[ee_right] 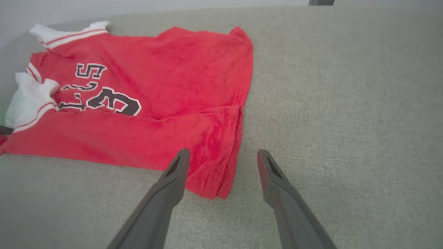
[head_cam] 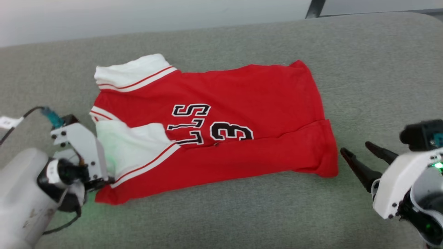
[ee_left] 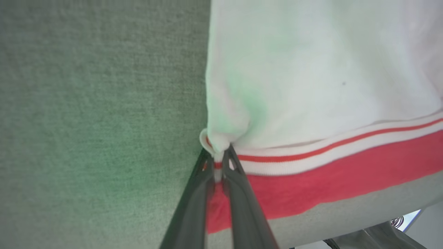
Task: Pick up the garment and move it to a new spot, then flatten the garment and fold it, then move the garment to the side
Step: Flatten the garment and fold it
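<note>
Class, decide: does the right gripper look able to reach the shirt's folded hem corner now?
Probably yes: the right gripper is open beside that corner of the shirt, with bare cushion between them.

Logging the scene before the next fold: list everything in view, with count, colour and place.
garment: one, red with white sleeves and black lettering, lying on the padded surface, near edge folded over.
padded surface: one, grey fabric, under the garment.
wall: one, pale, behind the surface.
post: one, dark, top right, beyond the surface.
left hand: one, dark fingers, shut on the garment's striped sleeve trim.
right hand: one, dark fingers, open, beside the garment's right end.
</note>
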